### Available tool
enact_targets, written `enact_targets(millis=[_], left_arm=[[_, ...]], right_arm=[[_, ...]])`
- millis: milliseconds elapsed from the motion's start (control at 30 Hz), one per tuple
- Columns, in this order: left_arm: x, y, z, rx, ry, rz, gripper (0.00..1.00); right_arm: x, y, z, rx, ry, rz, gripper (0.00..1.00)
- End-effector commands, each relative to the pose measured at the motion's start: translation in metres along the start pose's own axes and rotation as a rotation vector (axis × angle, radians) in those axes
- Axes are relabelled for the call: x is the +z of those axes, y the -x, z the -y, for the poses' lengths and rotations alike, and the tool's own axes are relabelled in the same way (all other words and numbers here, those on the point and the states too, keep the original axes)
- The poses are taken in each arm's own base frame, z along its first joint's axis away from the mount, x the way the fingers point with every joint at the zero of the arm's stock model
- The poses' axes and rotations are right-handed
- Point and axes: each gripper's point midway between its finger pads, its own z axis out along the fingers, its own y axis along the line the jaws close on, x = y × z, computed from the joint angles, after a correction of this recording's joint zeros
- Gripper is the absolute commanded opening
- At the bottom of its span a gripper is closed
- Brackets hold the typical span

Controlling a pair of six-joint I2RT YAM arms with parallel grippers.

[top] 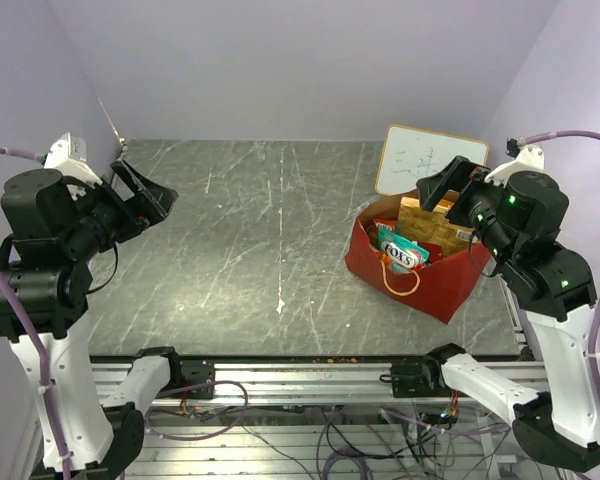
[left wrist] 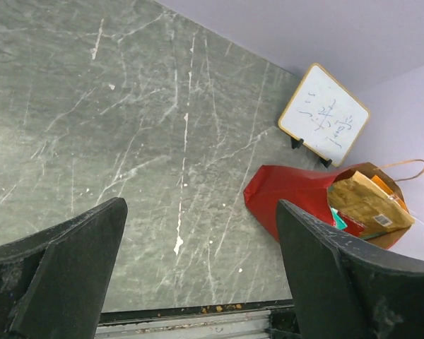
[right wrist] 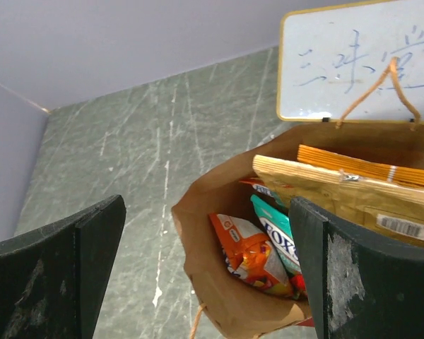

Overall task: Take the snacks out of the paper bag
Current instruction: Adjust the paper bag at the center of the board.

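The red paper bag (top: 435, 280) stands open at the right of the table, brown inside, with orange cord handles. It holds a teal packet (top: 400, 252), a tan flat pack (top: 430, 228) and an orange packet (right wrist: 251, 254). In the right wrist view I look down into the bag (right wrist: 198, 247), with the teal packet (right wrist: 277, 236) and tan pack (right wrist: 339, 191) inside. My right gripper (top: 446, 186) is open and empty above the bag's far side. My left gripper (top: 140, 192) is open and empty, raised at the far left. The bag also shows in the left wrist view (left wrist: 297, 194).
A white writing board (top: 418, 158) with blue marks stands behind the bag, near the right wall. It shows in the left wrist view (left wrist: 325, 114) and right wrist view (right wrist: 353, 63). Lilac walls close in the table. A metal rail (top: 310, 375) runs along the near edge.
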Motion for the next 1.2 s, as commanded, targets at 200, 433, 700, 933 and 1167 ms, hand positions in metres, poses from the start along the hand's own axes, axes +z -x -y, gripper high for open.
enact_targets(millis=[200,433,700,933,1167], left_arm=[[0.047,0.021,-0.011,-0.063,0.029,0.058,0.98],[0.090,0.009,-0.011,-0.121,-0.026,0.029,0.98],[0.122,-0.058,0.034,-0.088,-0.172,-0.147,0.98],[0.114,-0.150,0.117,0.009,-0.370,-0.350,0.98],[0.075,-0.263,0.220,0.199,-0.601,-0.502,0.99]], right_arm=[[0.012,-0.009,0.043,-0.098,-0.191,-0.071,1.00],[0.026,-0.018,0.045,-0.122,-0.201,-0.175,1.00],[0.037,-0.041,0.026,-0.085,-0.091,-0.301,1.00],[0.036,-0.039,0.011,0.001,-0.046,-0.319,1.00],[0.014,-0.015,0.013,0.043,-0.094,-0.263,1.00]])
